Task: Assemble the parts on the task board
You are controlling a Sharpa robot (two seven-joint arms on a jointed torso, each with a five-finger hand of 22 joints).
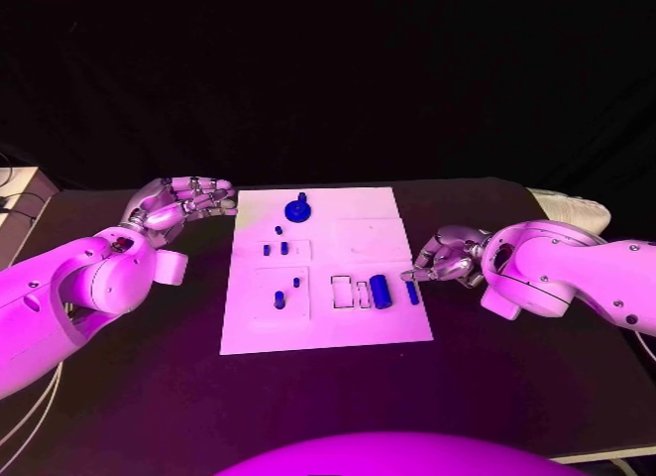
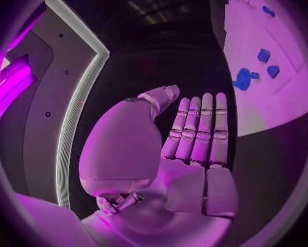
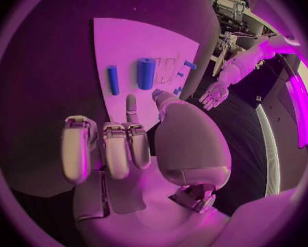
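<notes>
beside the task board [image 1: 328,317], both hands hold nothing.

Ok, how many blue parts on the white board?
8: one round blue piece at the far edge, five small blue pegs down the left half, a thick blue block and a slim blue bar by the right edge. Others may be hidden.

Matt board and bench, glossy robot shells.

The task board [image 1: 360,327] looks like a flat, smooth matt plate, and the blue parts [image 1: 380,291] on it look like smooth plastic with a dull sheen. The bench [image 1: 157,397] has a dark, matt, even surface. The left robot hand [image 2: 195,132] and right robot hand [image 3: 120,148] show smooth, satin metallic segments; the arms [image 1: 586,273] wear glossy, hard plastic-looking shells that catch the light.
</notes>
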